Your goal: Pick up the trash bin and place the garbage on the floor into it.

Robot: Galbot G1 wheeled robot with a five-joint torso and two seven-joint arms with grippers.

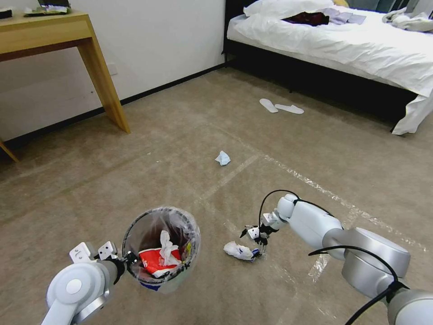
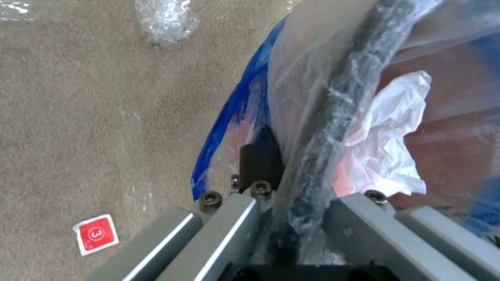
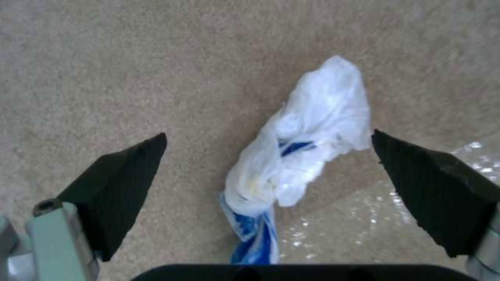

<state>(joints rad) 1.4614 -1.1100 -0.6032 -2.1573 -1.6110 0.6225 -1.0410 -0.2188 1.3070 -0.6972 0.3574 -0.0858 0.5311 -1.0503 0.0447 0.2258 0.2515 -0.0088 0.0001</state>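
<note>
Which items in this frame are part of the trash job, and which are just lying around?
Job: trash bin, clamped in left hand; white-and-blue wad between open right hand; tissue; floor.
Lying about: slippers, bed, desk, red tag.

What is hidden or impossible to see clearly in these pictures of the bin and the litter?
- Trash bin: head view, its own rim and liner hide the outside wall and base.
- Left gripper: left wrist view, crinkled liner covers the inner finger.
- White-and-blue wrapper: right wrist view, the lower end is cut off by the open right gripper body.
- Small crumpled tissue: head view, too small to identify.
</note>
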